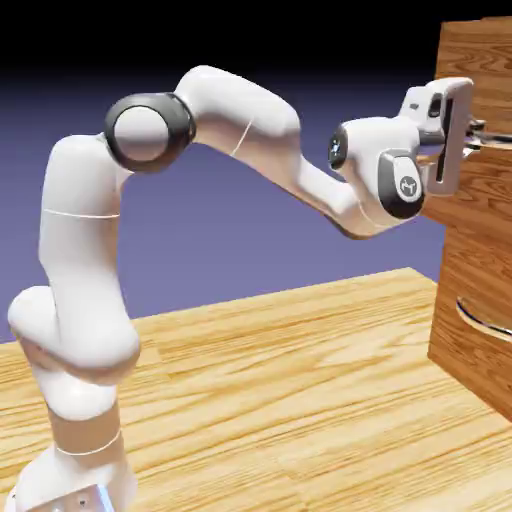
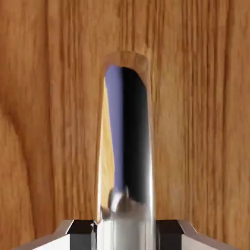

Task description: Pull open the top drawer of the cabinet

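"Where does the hand (image 1: 468,140) stand with the cabinet (image 1: 474,262)?"

"It is up at the top drawer (image 1: 485,185), at the exterior view's right, with its fingers at the silver handle (image 2: 126,166). The lower drawer's handle (image 1: 484,320) sits well beneath, untouched."

"Is it wide or narrow?"

"Narrow. In the hand view the two finger tips (image 2: 168,234) press in from either side, and the handle's bar runs between them, so it has hold of the bar."

"And the drawer itself?"

"The hand view shows its wood grain filling everything behind the handle. In the exterior view the arm (image 1: 250,115) reaches across at height, and the drawer front stands out a little from the face below it, though the picture's edge cuts off much of it. I would call it open, but only a little."

"So which step is this?"

"The pull, by the look of it: begun, with the grasp already made."

"What does that pull ask for?"

"A firm grip kept on the bar, and a steady draw straight back from the cabinet, toward the robot's base (image 1: 75,480). It should stay level and square to the front; a twist or a sideways drift could let the smooth metal slide out of the fingers."
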You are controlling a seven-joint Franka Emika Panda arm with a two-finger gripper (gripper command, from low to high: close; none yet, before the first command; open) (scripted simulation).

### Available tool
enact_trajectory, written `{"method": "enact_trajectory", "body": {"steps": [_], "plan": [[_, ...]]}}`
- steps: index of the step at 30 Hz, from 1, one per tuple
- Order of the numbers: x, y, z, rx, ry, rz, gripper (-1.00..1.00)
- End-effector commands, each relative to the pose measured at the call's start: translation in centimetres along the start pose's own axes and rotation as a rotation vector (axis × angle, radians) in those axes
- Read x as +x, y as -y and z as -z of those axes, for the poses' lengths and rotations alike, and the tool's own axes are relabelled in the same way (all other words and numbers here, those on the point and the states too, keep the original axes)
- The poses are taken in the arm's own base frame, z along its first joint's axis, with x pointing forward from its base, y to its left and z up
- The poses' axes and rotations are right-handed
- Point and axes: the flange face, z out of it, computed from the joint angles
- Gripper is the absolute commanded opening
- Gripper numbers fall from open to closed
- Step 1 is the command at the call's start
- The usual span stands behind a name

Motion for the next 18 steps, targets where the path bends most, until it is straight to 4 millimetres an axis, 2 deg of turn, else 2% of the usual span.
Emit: {"method": "enact_trajectory", "body": {"steps": [1,12,18], "plan": [[0.1,0.1,0.8,0.001,-0.002,0.000,-1.00],[0.0,0.1,9.0,0.001,-0.002,0.000,-1.00],[0.0,0.1,15.5,0.001,-0.002,0.000,-1.00]]}}
